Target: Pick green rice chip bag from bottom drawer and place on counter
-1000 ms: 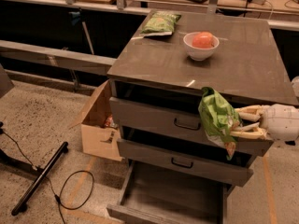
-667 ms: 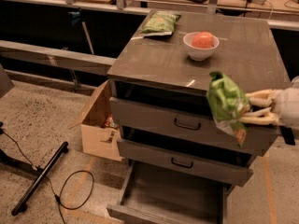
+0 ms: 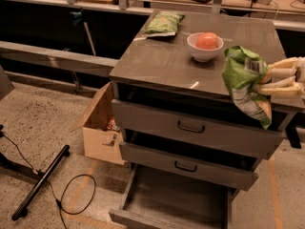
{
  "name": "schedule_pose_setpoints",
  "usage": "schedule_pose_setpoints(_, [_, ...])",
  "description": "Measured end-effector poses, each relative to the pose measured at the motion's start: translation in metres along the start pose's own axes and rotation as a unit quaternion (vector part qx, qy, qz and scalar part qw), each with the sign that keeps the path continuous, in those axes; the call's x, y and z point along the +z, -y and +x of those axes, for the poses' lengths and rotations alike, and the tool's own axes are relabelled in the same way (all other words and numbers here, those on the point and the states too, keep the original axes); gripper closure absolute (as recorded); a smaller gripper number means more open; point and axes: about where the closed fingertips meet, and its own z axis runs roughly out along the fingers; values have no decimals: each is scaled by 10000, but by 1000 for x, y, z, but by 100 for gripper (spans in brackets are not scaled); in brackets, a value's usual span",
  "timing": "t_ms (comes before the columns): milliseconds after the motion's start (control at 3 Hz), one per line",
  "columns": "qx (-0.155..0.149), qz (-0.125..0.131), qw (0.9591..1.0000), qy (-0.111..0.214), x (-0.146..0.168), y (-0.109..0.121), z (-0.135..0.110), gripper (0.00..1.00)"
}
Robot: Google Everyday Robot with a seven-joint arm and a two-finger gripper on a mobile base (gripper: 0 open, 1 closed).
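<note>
The green rice chip bag [image 3: 244, 82] hangs in my gripper [image 3: 268, 81], which comes in from the right edge with its pale fingers [image 3: 281, 74] shut on the bag's right side. The bag is held in the air at the front right corner of the counter [image 3: 167, 61], its top above the counter surface and its lower end hanging in front of the top drawer. The bottom drawer [image 3: 174, 202] is pulled out at the foot of the cabinet and its grey floor is bare.
On the counter stand a white bowl [image 3: 204, 47] with an orange-red fruit [image 3: 208, 40] and a paler olive-green bag [image 3: 164, 23] at the back. Two upper drawers with black handles [image 3: 190, 128] are slightly open. A cardboard box [image 3: 102, 128] and a black cable [image 3: 71, 194] are on the floor at left.
My gripper has lifted the green bag up and to the right, from in front of the top drawer until its top is above the level of the counter's front right corner.
</note>
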Motion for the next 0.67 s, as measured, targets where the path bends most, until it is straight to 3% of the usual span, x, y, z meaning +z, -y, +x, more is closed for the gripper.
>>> schedule_pose_setpoints(667, [-266,184,9987,-397,-1,55,-1,100])
